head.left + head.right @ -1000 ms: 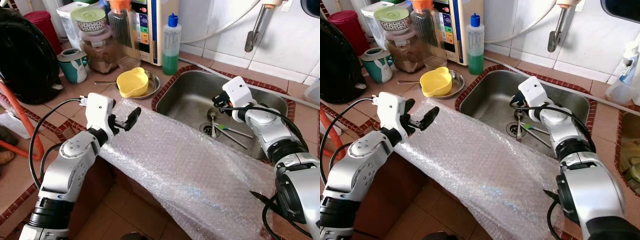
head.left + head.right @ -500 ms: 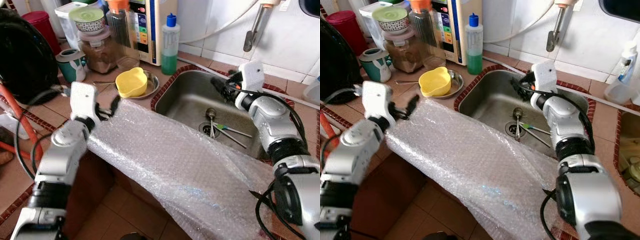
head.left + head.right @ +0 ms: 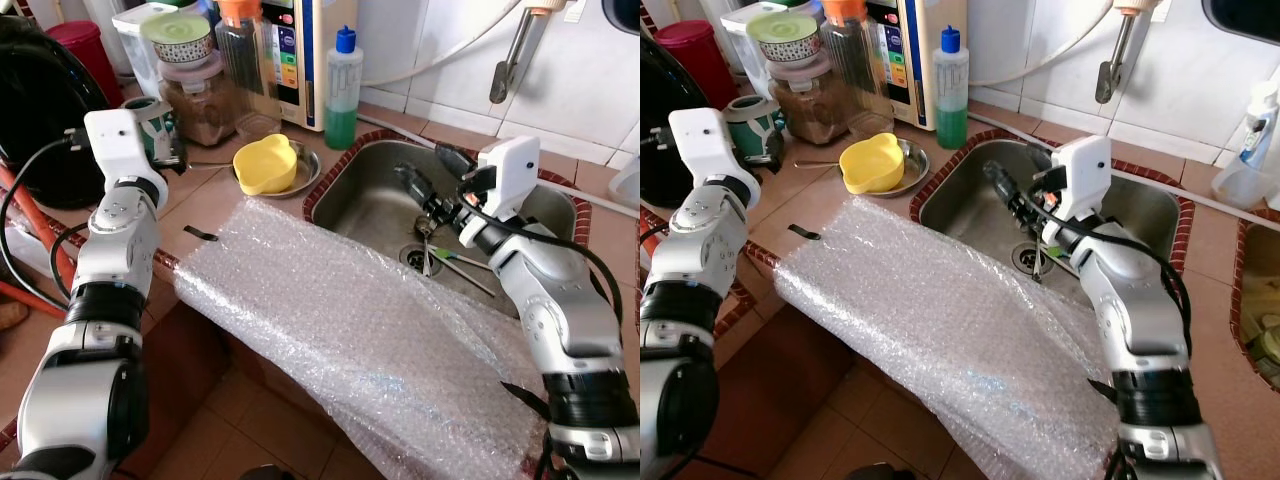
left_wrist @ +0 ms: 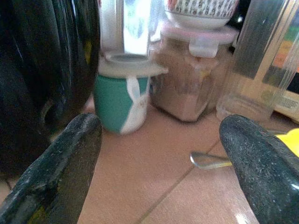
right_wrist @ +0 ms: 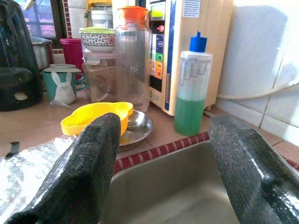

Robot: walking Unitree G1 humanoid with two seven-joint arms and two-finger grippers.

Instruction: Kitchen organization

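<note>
We see a large sheet of bubble wrap that lies across the tiled counter and hangs over its front edge; its far edge lies along the near rim of the steel sink. Nothing holds the sheet. At the far left stands a big black appliance.

Our right arm is bent over the sink, and the right gripper is above the basin with its two black fingers spread apart, holding nothing. In the right wrist view the fingers frame the sink rim and the things behind it. Our left arm is raised over the counter at the left, and the left gripper also stands with its fingers wide apart and empty, pointing toward a teal mug with a white lid.

Behind the mug we see a jar with brown content and a bowl on top of it. A bottle of green liquid with a blue cap stands behind the sink. A yellow bowl sits on a metal plate beside the sink. In the basin, near the drain, lie some utensils. A small black piece lies on the counter just beside the wrap.
</note>
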